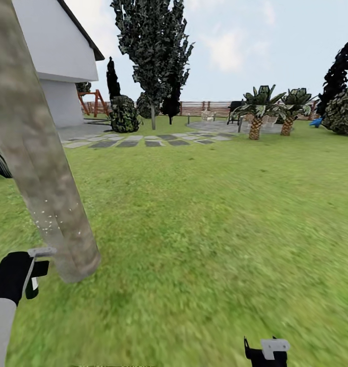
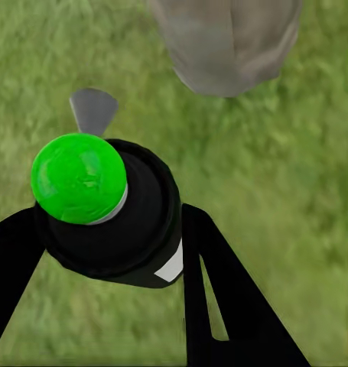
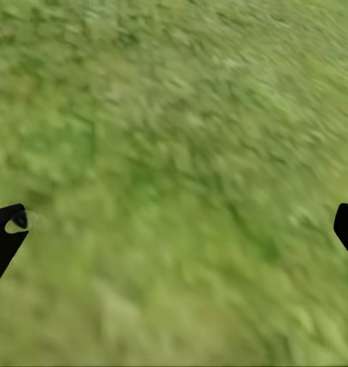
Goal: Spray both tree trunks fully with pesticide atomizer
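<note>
A thick pale mottled tree trunk [image 1: 38,153] rises at the left of the head view, with white specks on its lower part; its base [image 2: 227,46] stands in the grass just beyond the atomizer. My left gripper [image 1: 33,278] [image 2: 112,252] is shut on the pesticide atomizer [image 2: 105,222], a black bottle with a green top [image 2: 78,177] and a grey nozzle [image 1: 41,251] pointing at the trunk from close by. My right gripper [image 1: 265,351] [image 3: 174,233] hangs open over bare grass floor [image 1: 204,214]. A second tall tree [image 1: 153,56] with a thin pale trunk stands far back.
Grey stepping stones [image 1: 143,140] cross the lawn toward a white house [image 1: 56,56]. Short palms [image 1: 255,114], dark cypresses [image 1: 337,71], bushes [image 1: 124,114] and a brown slat fence [image 1: 204,108] line the far side. Wide lawn stretches to the right.
</note>
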Controlling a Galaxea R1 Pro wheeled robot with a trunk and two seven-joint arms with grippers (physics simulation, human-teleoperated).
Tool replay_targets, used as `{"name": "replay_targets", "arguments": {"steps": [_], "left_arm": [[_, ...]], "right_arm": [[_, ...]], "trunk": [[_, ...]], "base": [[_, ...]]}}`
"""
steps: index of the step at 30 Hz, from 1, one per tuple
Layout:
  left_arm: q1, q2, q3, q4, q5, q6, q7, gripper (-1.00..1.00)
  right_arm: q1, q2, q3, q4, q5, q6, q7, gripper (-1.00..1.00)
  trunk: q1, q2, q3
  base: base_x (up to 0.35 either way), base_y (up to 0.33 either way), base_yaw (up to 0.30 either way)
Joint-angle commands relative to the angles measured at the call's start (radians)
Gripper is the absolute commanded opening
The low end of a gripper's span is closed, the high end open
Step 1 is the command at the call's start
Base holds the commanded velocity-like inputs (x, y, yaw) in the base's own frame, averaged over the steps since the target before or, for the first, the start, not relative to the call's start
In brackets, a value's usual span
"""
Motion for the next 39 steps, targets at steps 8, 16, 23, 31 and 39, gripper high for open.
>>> {"name": "replay_targets", "arguments": {"steps": [8,16,23,31,39], "left_arm": [[0.0,-0.053,0.001,0.015,-0.005,-0.132,0.036,-1.0],[0.001,-0.058,0.001,0.111,0.008,-0.18,0.113,-1.0],[0.001,-0.053,0.0,0.172,0.007,-0.18,0.114,-1.0],[0.002,-0.037,0.017,0.172,0.004,-0.177,0.113,-1.0],[0.003,-0.048,0.018,0.175,0.001,-0.173,0.11,-1.0]], "right_arm": [[0.0,0.0,0.0,0.001,0.0,0.0,0.0,1.0],[0.0,0.0,0.0,0.0,0.0,0.0,0.0,1.0],[0.0,0.0,0.0,0.0,0.0,0.0,0.0,1.0],[0.0,0.0,0.0,0.0,-0.001,0.0,0.0,1.0],[0.0,0.0,0.0,0.0,0.0,0.0,0.0,1.0]], "trunk": [[0.0,0.0,0.0],[0.0,0.0,0.0],[0.0,0.0,0.0],[0.0,0.0,0.0],[0.0,0.0,0.0]], "base": [[0.0,0.0,0.092],[0.018,-0.003,0.0],[0.278,-0.042,0.0],[0.165,-0.063,0.203],[0.001,-0.068,0.248]]}}
